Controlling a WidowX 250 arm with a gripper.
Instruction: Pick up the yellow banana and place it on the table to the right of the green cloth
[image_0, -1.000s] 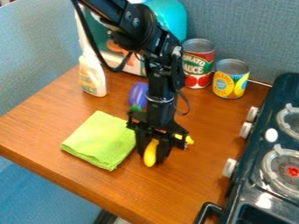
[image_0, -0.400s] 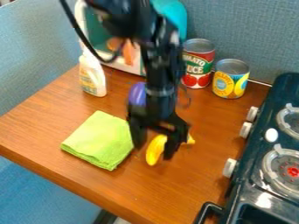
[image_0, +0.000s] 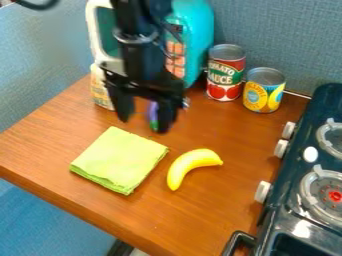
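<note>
"Banana (image_0: 189, 167) count, please?"

"One, yellow and curved. It lies on the desk (image_0: 227, 215), just to the right of one folded green cloth (image_0: 119, 160), with one end pointing toward the stove (image_0: 304, 132)."

"And the gripper (image_0: 143, 124)?"

"One black gripper, above the desk, behind the cloth as the camera sees it. Its two jaws are released, with a wide gap between them."

"What is it nearest to?"

"One purple and green object (image_0: 153, 111), partly hidden by the right-hand one of the jaws in the view. I cannot tell whether they touch."

"How many cans?"

"Two, side by side at the back: one red-labelled can (image_0: 226, 77) and one yellow-labelled can (image_0: 262, 96). To their left stands one large turquoise container (image_0: 199, 45). Further left, one white-edged container (image_0: 95, 42) is partly behind the arm (image_0: 139, 55), and one pale bottle (image_0: 99, 92) stands at the desk's left side."

"Anything on the stove to count?"

"Two burners (image_0: 327, 192) in view, and three pale knobs (image_0: 262, 191) along the side facing the desk"
</note>
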